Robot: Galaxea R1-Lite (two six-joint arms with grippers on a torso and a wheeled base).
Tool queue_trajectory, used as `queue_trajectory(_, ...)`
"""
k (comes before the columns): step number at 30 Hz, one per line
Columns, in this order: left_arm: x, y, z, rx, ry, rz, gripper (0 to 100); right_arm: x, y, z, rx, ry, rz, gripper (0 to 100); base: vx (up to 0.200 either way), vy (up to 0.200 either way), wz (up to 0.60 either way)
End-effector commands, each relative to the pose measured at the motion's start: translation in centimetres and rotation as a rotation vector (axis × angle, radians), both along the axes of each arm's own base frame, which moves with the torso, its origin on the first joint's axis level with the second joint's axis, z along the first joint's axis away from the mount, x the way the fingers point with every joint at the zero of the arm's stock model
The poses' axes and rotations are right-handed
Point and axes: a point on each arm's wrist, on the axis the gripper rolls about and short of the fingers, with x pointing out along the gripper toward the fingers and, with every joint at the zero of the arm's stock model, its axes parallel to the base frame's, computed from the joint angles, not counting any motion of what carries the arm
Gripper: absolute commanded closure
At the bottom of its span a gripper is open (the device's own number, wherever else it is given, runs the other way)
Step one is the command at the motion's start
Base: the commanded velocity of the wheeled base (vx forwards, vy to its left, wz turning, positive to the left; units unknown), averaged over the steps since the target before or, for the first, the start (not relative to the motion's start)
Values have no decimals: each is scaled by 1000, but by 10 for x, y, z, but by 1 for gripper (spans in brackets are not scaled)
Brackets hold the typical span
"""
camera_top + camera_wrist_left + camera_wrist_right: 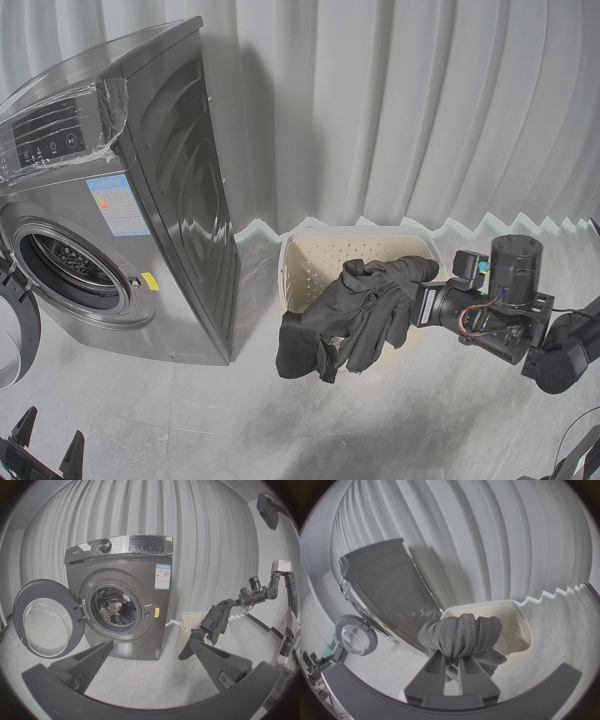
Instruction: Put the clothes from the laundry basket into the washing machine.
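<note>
Head view: right arm (481, 306), tilted down, holds garment (362, 300) over basket (312, 259).

Head view looks down; left wrist view, low, faces the washing machine's (118, 570) front; all 3 share the laundry basket (325, 250).

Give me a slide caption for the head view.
Right pincer holds a dark garment over the laundry basket, beside the open washing machine.
</note>
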Motion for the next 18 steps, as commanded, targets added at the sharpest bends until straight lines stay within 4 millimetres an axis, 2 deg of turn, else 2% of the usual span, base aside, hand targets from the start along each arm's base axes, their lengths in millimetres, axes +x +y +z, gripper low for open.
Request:
queue_trajectory(1, -1, 0, -3, 4, -9, 0, 0, -29, -17, 20, 78, -93, 38, 100, 0, 0, 0)
queue_trajectory(7, 0, 0, -3, 10, -8, -5, 0, -36, -24, 28, 134, -180, 59, 100, 0, 0, 0)
queue_trajectory(18, 0, 0, -3, -2, -8, -2, 0, -40, -26, 11, 103, -126, 64, 100, 0, 0, 0)
